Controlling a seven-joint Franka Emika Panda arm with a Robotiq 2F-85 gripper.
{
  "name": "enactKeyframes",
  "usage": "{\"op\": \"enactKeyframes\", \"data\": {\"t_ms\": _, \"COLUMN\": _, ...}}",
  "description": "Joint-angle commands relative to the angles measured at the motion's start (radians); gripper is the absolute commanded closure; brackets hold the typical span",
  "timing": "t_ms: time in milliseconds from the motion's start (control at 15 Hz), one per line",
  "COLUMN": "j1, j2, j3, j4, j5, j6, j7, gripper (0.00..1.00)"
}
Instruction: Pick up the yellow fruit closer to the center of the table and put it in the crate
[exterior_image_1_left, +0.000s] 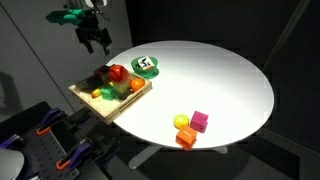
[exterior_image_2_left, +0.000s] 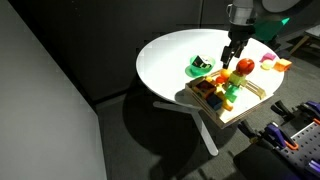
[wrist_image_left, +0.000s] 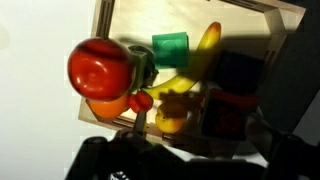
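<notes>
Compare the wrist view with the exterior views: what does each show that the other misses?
Wrist view only: the contents of the crate close enough to tell apart, such as a green block and a banana-shaped yellow piece.
Exterior views only: the whole white table, the green-and-white dish, and, away from the crate, a yellow fruit, pink cube and orange piece. They also show the gripper hanging over the crate.
Both: the crate and the big red fruit in it.
</notes>
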Motion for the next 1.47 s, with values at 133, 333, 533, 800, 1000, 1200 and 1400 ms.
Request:
{"op": "enactKeyframes", "data": {"t_ms": 133, "j1": -0.009, "j2": -0.085, "j3": -0.026, "j4": 0.008, "j5": 0.074, "j6": -0.129, "j7": -0.051, "gripper": 0.00}}
{"op": "enactKeyframes", "data": {"t_ms": 333, "j1": -0.023, "j2": -0.110, "j3": -0.053, "j4": 0.013, "j5": 0.120, "j6": -0.188, "j7": -0.061, "gripper": 0.00}}
{"op": "enactKeyframes", "data": {"t_ms": 533, "j1": -0.047, "j2": -0.135, "j3": -0.080, "j4": 0.012, "j5": 0.129, "j6": -0.232, "j7": -0.056, "gripper": 0.00}}
{"op": "enactKeyframes", "data": {"t_ms": 800, "j1": -0.083, "j2": -0.188, "j3": -0.112, "j4": 0.005, "j5": 0.119, "j6": -0.300, "j7": -0.046, "gripper": 0.00}}
{"op": "enactKeyframes", "data": {"t_ms": 1000, "j1": -0.108, "j2": -0.240, "j3": -0.129, "j4": 0.002, "j5": 0.113, "j6": -0.350, "j7": -0.036, "gripper": 0.00}}
{"op": "enactKeyframes", "data": {"t_ms": 1200, "j1": -0.129, "j2": -0.290, "j3": -0.140, "j4": 0.005, "j5": 0.104, "j6": -0.402, "j7": -0.029, "gripper": 0.00}}
{"op": "enactKeyframes", "data": {"t_ms": 1400, "j1": -0.144, "j2": -0.334, "j3": -0.142, "j4": 0.005, "j5": 0.096, "j6": -0.428, "j7": -0.024, "gripper": 0.00}}
